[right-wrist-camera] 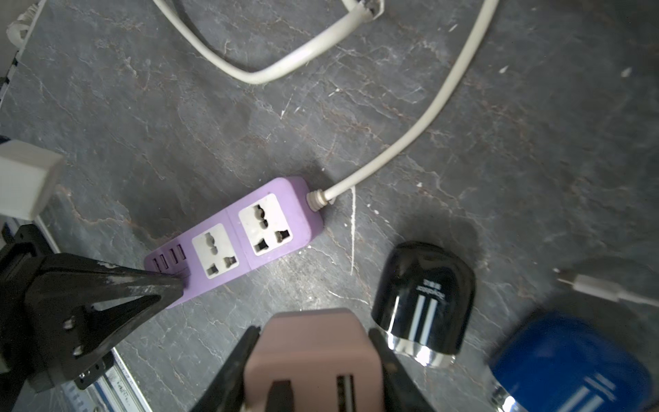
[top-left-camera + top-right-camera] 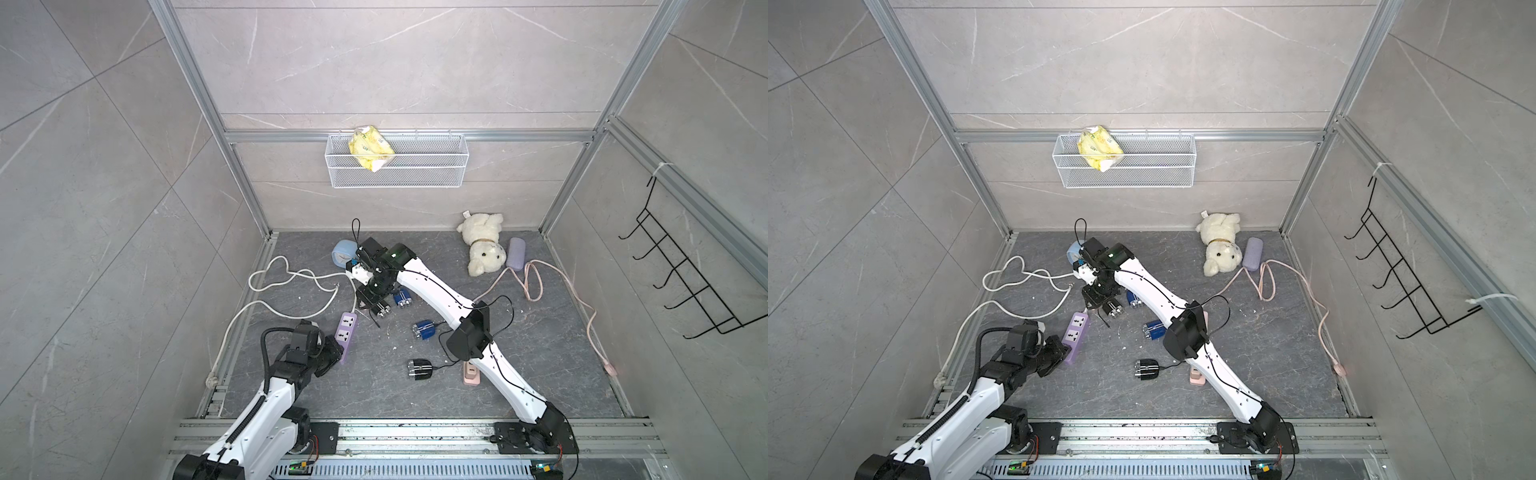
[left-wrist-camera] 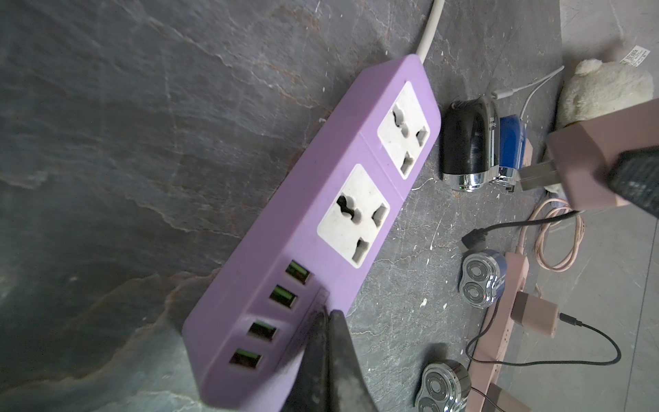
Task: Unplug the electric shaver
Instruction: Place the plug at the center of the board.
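Observation:
A purple power strip (image 2: 346, 332) (image 1: 271, 228) lies on the dark floor, both of its sockets empty. My left gripper (image 3: 326, 314) (image 2: 338, 353) is shut, its tips resting on the strip's end by the USB ports. My right gripper (image 1: 313, 356) (image 2: 368, 303) is shut on a pink plug (image 1: 313, 353) (image 3: 585, 167), held above the floor clear of the strip with its prongs bare. A thin black cord (image 3: 517, 224) hangs from the plug. A black electric shaver (image 1: 424, 299) (image 2: 382, 309) lies just beside the right gripper.
A blue shaver (image 1: 570, 364) lies by the black one; another blue shaver (image 2: 424, 329) and a black shaver (image 2: 419, 369) lie nearer, by a pink power strip (image 2: 471, 374). White cable (image 2: 291, 276) loops left. Clock (image 2: 344, 251), plush bear (image 2: 484, 245), wall basket (image 2: 397, 166).

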You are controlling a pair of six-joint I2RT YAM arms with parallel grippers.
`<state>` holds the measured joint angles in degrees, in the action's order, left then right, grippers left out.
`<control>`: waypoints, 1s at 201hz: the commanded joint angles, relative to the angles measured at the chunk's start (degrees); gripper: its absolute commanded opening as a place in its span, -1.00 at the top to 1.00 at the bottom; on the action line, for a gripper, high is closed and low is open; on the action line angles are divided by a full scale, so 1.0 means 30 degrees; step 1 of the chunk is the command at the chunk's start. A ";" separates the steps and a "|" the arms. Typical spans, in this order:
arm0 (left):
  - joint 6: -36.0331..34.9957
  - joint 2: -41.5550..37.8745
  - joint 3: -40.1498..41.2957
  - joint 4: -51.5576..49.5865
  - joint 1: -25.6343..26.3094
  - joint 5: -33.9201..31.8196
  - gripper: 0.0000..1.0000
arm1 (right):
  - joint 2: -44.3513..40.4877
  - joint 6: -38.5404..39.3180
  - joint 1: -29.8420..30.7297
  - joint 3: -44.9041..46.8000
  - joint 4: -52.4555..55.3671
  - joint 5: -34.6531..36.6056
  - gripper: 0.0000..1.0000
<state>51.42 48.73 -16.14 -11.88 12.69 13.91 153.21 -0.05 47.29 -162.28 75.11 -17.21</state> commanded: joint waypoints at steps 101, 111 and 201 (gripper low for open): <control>0.0013 0.0339 0.0678 -0.1019 -0.0079 0.0008 1.00 | 0.2392 -0.0581 0.0015 -0.0206 -0.0595 -0.1177 0.42; 0.0028 0.0368 0.0667 -0.1020 -0.0076 -0.0008 1.00 | 0.2434 -0.0679 -0.0033 -0.0203 -0.0452 -0.1068 0.42; 0.0058 0.0661 0.0646 -0.0786 -0.0090 -0.0038 1.00 | 0.2219 -0.0408 -0.0145 0.0442 0.1252 -0.1421 0.39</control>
<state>51.42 49.74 -15.84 -10.17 12.71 14.09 159.24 -0.91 47.22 -162.17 76.36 -19.97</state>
